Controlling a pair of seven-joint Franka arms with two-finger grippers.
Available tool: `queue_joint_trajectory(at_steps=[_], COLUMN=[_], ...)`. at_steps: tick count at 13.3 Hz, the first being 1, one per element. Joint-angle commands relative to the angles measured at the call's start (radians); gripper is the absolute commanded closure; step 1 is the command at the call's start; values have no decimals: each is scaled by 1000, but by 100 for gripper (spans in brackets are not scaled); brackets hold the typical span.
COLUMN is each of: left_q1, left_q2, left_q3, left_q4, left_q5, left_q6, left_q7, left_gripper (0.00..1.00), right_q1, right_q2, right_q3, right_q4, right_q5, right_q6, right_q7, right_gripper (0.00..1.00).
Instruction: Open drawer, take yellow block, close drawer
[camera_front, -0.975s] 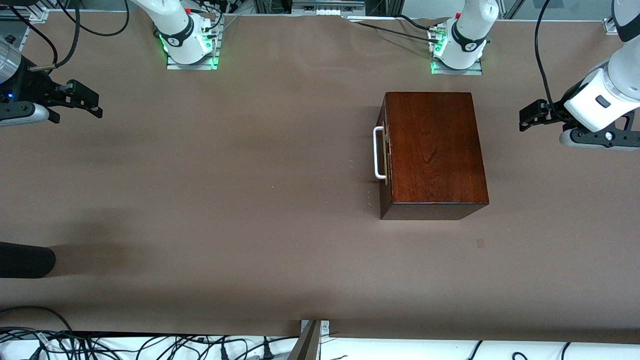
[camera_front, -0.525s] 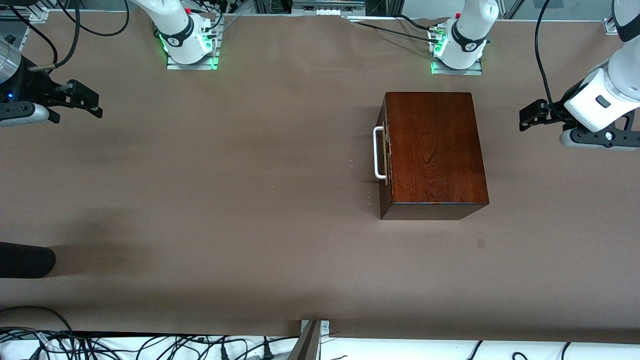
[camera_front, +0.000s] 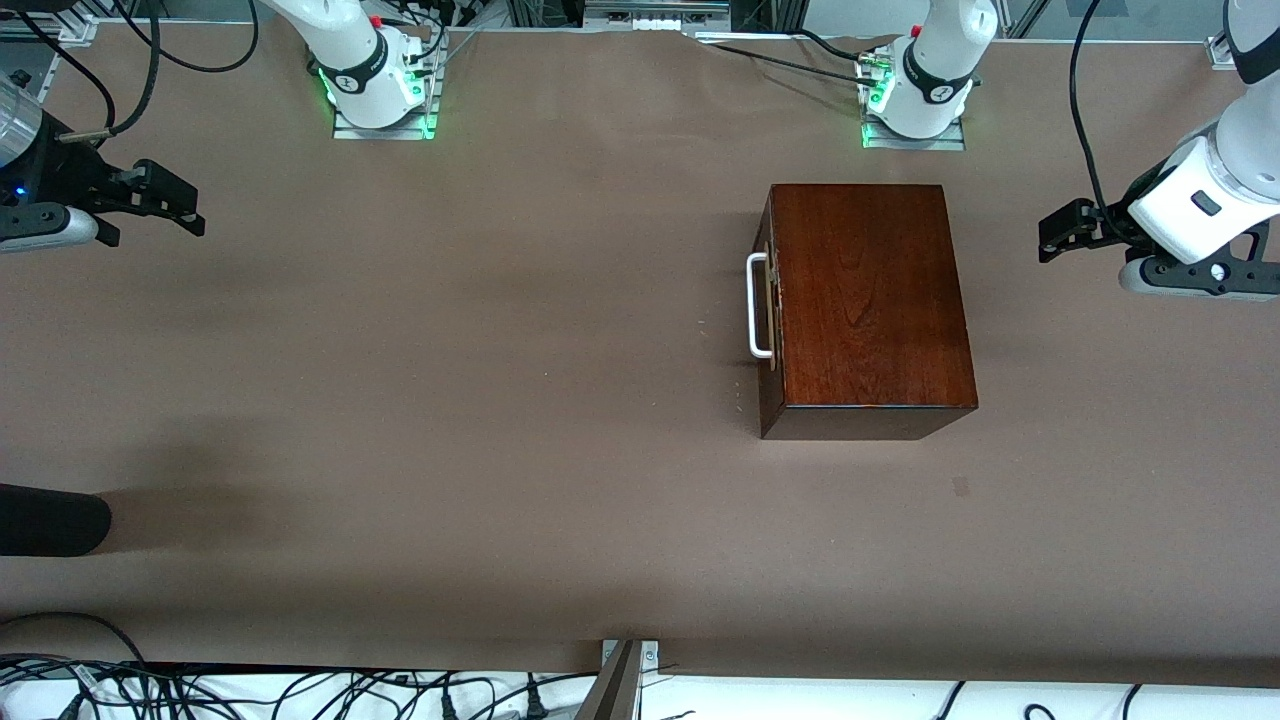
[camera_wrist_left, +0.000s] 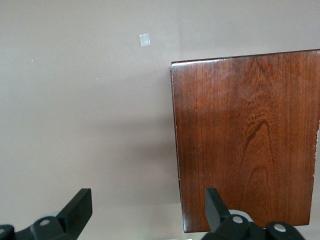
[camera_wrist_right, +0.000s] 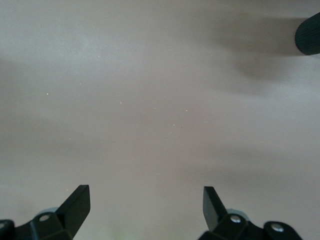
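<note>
The drawer sat shut in its wooden box toward the left arm's end of the table, so opening had not begun and the yellow block was out of sight. The next move called for a pincer closing on the white handle and pulling. Both the left pincer and right pincer hung wide open and empty over the table ends, unchanged from a second earlier

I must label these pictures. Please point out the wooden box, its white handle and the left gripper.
wooden box (camera_front: 868, 295), front view, middle of its top face
white handle (camera_front: 756, 305), front view, middle of the bar
left gripper (camera_front: 1052, 233), front view, between its black fingertips
</note>
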Motion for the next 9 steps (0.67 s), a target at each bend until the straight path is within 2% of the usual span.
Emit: queue_joint_trajectory(at_steps=[1,5,9], left_q1=[-26,-87,-249], left_q2=[20,80,181], left_q3=[-20,-115,-129], left_q4=[78,119,139], left_q5=[-4,-24,-12], left_q6=[-53,-67,-59], left_q7=[-1,-177,-424], left_gripper=[0,0,0], right_q1=[-3,-3,-3], right_q2=[4,4,4], right_q3=[-3,-3,-3], right_q4=[20,20,20], right_q5=[17,17,17], right_q6=[-16,-16,-16], right_q7=[-4,-4,-4], right_gripper=[0,0,0])
